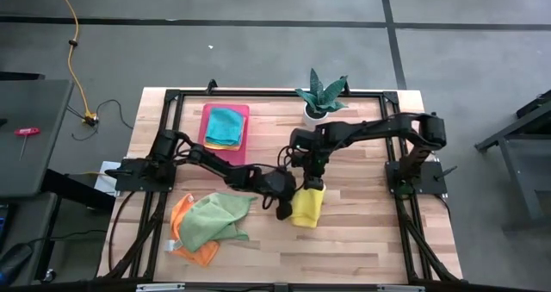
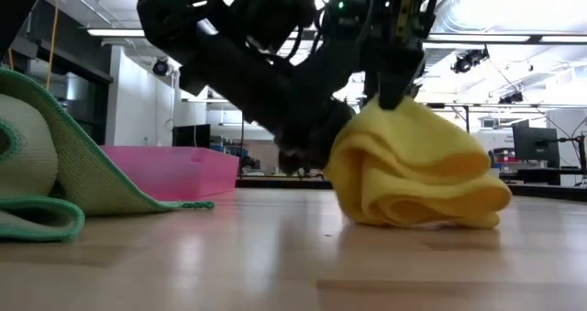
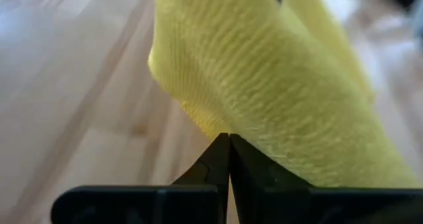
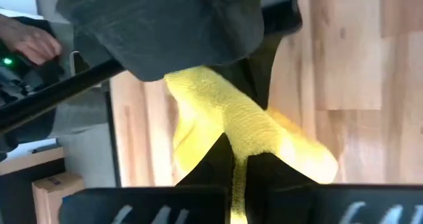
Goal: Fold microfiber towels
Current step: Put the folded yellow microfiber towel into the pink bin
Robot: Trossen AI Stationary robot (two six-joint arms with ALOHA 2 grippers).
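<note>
Jaws of both my right gripper (image 1: 314, 185) and left gripper (image 1: 282, 208) are clamped on the yellow towel (image 1: 307, 208), bunched at centre frame on the counter (image 1: 362, 240); I judge it light, limp, best pinched at corners.

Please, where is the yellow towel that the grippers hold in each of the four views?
High view: yellow towel at table centre, below the right gripper.
Low view: crumpled heap right of centre.
Left wrist view: fills the upper middle.
Right wrist view: centre, pinched.
Shared landmark: the wooden table.
</note>
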